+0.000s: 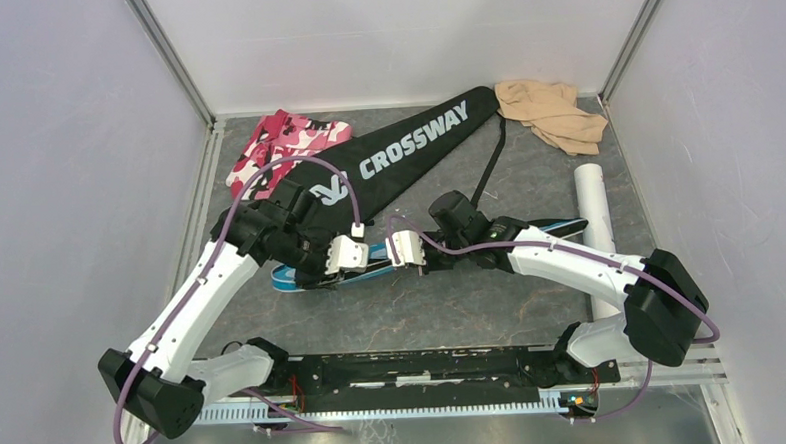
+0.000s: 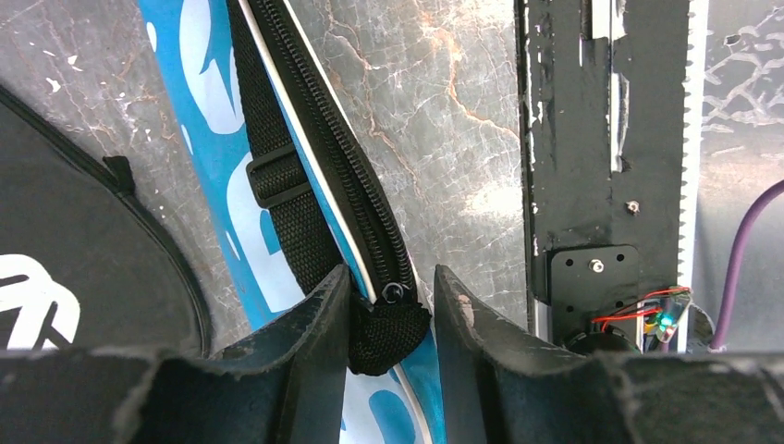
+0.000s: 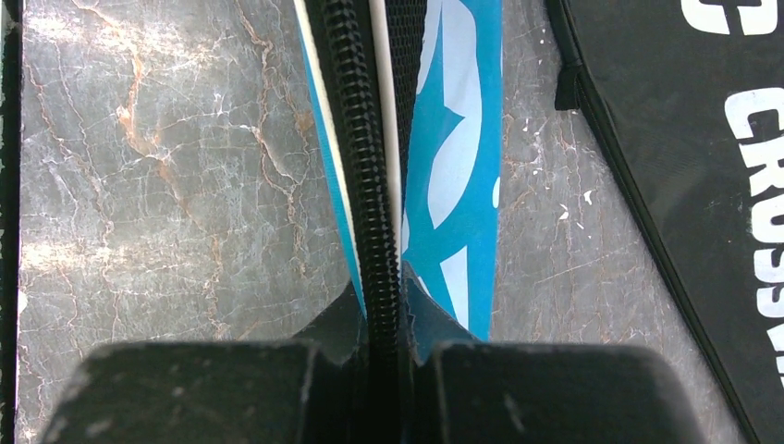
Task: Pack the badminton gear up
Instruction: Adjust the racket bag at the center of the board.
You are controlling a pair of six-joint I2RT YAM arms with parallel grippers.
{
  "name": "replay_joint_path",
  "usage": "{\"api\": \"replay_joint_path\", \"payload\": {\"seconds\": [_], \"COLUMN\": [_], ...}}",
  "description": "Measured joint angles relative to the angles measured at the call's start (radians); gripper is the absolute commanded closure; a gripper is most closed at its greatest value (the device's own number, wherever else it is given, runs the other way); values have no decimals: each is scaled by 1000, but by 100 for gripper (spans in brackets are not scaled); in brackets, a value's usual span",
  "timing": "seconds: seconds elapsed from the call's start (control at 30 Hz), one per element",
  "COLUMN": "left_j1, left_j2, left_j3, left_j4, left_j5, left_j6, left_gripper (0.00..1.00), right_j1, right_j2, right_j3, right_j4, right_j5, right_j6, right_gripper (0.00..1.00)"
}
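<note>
The blue "SPORT" racket cover (image 1: 293,277) lies across the table's middle, under both grippers. My left gripper (image 1: 353,254) is open; its jaws straddle the cover's black zipper-end tab (image 2: 388,326), which touches the left finger and stands apart from the right one. My right gripper (image 1: 402,250) is shut on the cover's black zipper edge (image 3: 370,185). The black "CROSSWAY" cover (image 1: 406,151) lies behind, and also shows in the right wrist view (image 3: 684,166). The long white tube (image 1: 597,213) lies at the right. No rackets or shuttlecocks are in view.
A pink-and-white camouflage cloth (image 1: 285,142) lies at the back left and a beige cloth (image 1: 549,110) at the back right. The black base rail (image 1: 425,366) runs along the near edge. White walls enclose the table on three sides.
</note>
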Motion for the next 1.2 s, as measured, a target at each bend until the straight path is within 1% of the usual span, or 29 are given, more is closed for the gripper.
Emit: {"api": "replay_joint_path", "payload": {"seconds": [0.2,0.27,0.4,0.47,0.8,0.97,1.03,1.1,1.2], "left_j1": [-1,-1,-2,-2,-4,-4,-4,-4,-2], "left_j2": [-62,-80,-93,-93,-97,-98,-98,-100,-102], "left_j3": [-43,-57,-68,-69,-84,-90,-90,-90,-90], "left_j4": [40,51,60,66,97,108,109,111,118], "left_j5": [-23,-28,-32,-36,-79,-103,-108,-110,-115], "left_j6": [3,6,13,13,14,15,16,16,16], "left_gripper": [45,44,49,50,46,41,40,42,48], "right_j1": [-7,-8,-10,-10,-15,-18,-19,-21,-21], "right_j2": [0,0,1,1,1,1,1,1,1], "right_j3": [4,7,10,10,10,10,10,10,10], "right_j4": [0,-2,-4,-5,-2,2,4,5,5], "right_j5": [-15,-16,-16,-18,-24,-27,-28,-30,-31], "right_j6": [0,0,0,0,0,0,0,0,0], "right_gripper": [100,100,100,100,100,100,100,100,100]}}
